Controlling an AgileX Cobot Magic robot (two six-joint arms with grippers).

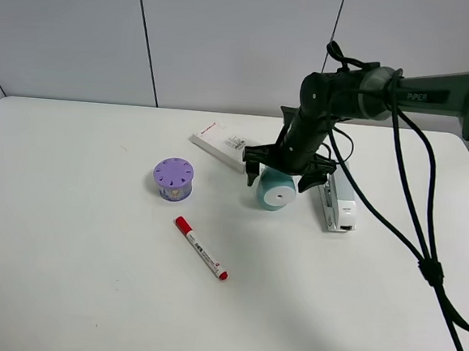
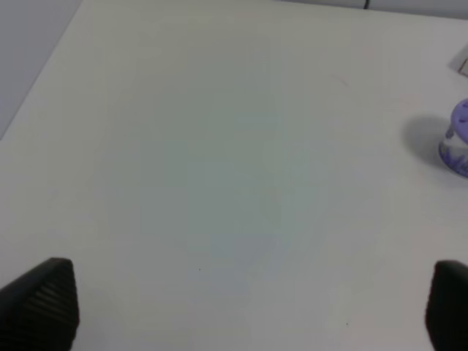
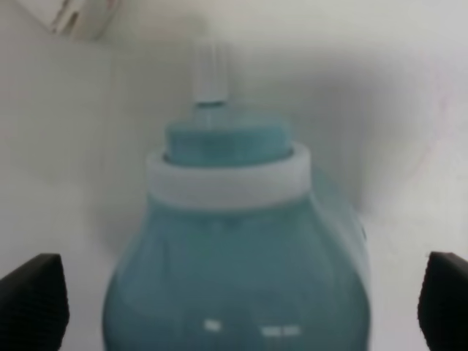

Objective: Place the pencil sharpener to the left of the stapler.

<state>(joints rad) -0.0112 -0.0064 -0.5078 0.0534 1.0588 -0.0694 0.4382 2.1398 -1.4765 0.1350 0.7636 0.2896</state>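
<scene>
The teal pencil sharpener [image 1: 276, 190] lies on its side on the table, its white round face toward the front. It fills the right wrist view as a teal barrel [image 3: 238, 270] with a white collar and a small knob. My right gripper [image 1: 281, 178] hangs over it, open, one finger on each side and clear of the body. The grey-and-white stapler [image 1: 338, 201] lies just right of the sharpener, with a narrow gap between them. My left gripper [image 2: 241, 311] is open over bare table and is out of the exterior high view.
A purple cylinder with holes [image 1: 173, 179] stands left of the sharpener and shows at the edge of the left wrist view [image 2: 459, 139]. A red marker [image 1: 202, 248] lies nearer the front. A flat white box [image 1: 225, 145] lies behind the sharpener. Black cables trail from the right arm.
</scene>
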